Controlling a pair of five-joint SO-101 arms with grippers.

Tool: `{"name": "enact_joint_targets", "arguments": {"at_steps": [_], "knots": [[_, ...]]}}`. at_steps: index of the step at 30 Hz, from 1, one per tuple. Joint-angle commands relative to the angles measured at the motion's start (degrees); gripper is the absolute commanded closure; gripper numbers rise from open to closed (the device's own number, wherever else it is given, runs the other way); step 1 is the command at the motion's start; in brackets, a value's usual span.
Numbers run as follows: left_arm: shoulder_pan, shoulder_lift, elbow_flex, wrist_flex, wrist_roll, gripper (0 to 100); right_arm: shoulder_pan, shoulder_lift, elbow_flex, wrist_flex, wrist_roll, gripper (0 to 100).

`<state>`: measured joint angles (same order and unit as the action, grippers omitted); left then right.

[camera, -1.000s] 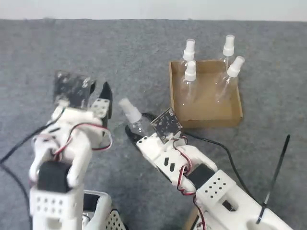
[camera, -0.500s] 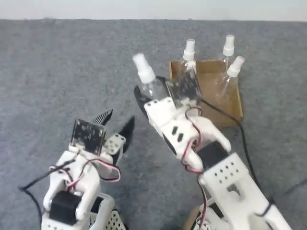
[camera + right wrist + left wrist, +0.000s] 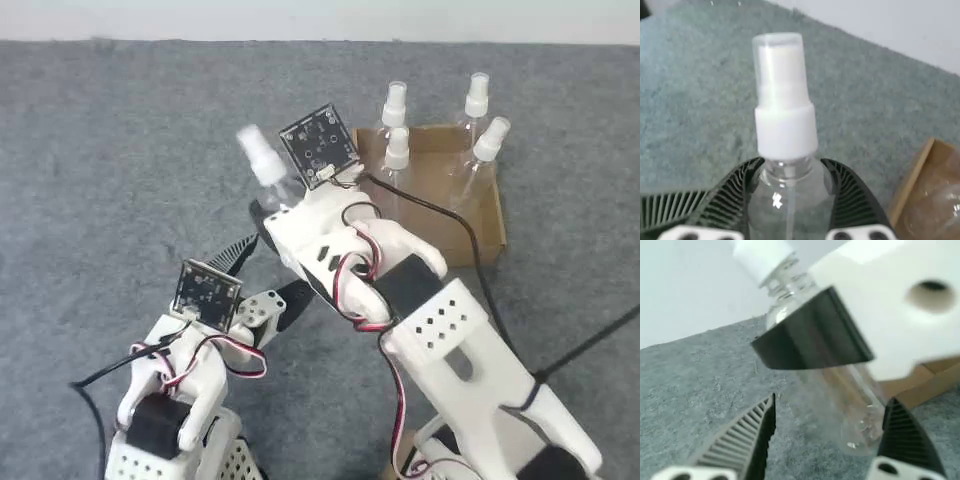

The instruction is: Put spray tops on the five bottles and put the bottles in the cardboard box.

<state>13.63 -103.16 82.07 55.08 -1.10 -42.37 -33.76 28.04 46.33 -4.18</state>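
From up high, the right tool (image 3: pixel 272 205) is clamped on a spray-topped bottle (image 3: pixel 268 165), held just left of the cardboard box (image 3: pixel 430 250). The left tool (image 3: pixel 266 280) sits wide open, nearer. Left wrist: that bottle (image 3: pixel 855 405) shows beyond its spread jaws. Right wrist: fingers (image 3: pixel 735 195) hug the bottle's shoulders.

The cardboard box (image 3: pixel 487 232) sits toward the far right corner of the bench (image 3: pixel 120 150), with 4 bottles (image 3: pixel 396 160) standing in it. Just left of the box, the 5th bottle (image 3: pixel 262 160) sits between the jaws of the right end effector (image 3: pixel 275 200), above the bench. The left end effector (image 3: pixel 280 265) is in front of it, toward the front edge.
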Motion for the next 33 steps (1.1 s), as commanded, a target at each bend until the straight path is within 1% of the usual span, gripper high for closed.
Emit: {"name": "enact_joint_targets", "arguments": {"at_steps": [1, 6, 14, 18, 23, 29, 33], "knots": [[-0.18, -0.88, -0.22, -1.67, -0.53, 69, 0.75, -7.87, -3.87, 4.88, 1.41, 99.3], [0.0, -0.88, -0.22, -1.49, -0.53, 69, 2.15, -11.56, -3.87, 8.13, 1.41, 99.3], [0.18, -0.88, -0.13, -1.41, -0.53, 69, 6.02, -11.38, -3.96, 8.22, 1.49, 99.3], [0.18, -0.97, 0.66, -1.41, -0.62, 69, 8.4, -8.22, -4.75, 8.22, 5.01, 99.3], [-0.18, -1.05, 1.19, -1.49, -0.62, 69, 15.43, -3.21, -8.79, 9.36, 7.91, 99.3], [-0.18, -1.05, 1.19, -1.49, -0.62, 69, 22.46, -0.57, -17.93, 22.64, 11.69, 99.3], [-0.18, -1.05, 1.27, -1.49, -0.62, 69, 28.09, -0.22, -18.37, 24.13, 12.31, 99.3]]}}
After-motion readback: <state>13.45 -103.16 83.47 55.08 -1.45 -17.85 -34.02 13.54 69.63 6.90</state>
